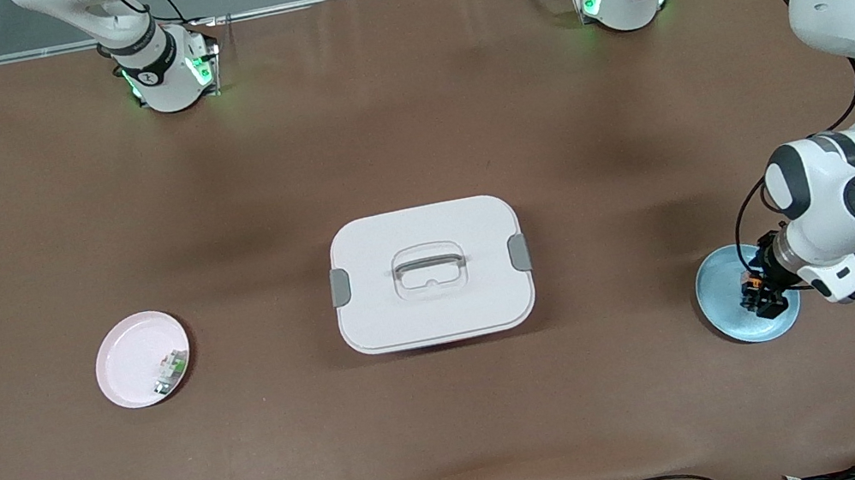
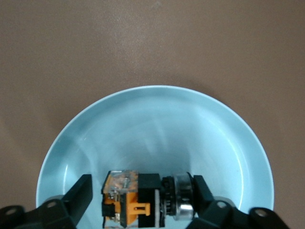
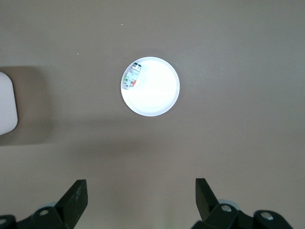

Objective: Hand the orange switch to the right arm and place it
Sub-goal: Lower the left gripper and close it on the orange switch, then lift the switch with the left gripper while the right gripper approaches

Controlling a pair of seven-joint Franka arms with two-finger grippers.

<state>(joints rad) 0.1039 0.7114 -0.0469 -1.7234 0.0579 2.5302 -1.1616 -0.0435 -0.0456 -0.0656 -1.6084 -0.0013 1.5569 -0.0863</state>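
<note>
The orange switch (image 2: 138, 200) lies on its side in the pale blue plate (image 2: 152, 124) at the left arm's end of the table. It has a black and orange body and a silver end. My left gripper (image 2: 142, 182) is down in the plate (image 1: 714, 281) with its jaws open on either side of the switch (image 1: 751, 288). One finger (image 2: 201, 188) is at the silver end and the other stands apart from the orange end. My right gripper (image 3: 141, 187) is open and empty, high over the table beside the pink plate (image 3: 157, 98); its fingers show at the left edge of the front view.
A white lidded box (image 1: 430, 274) with a grey handle stands in the middle of the table. The pink plate (image 1: 129, 351) at the right arm's end holds a small white-and-green part (image 1: 170, 372).
</note>
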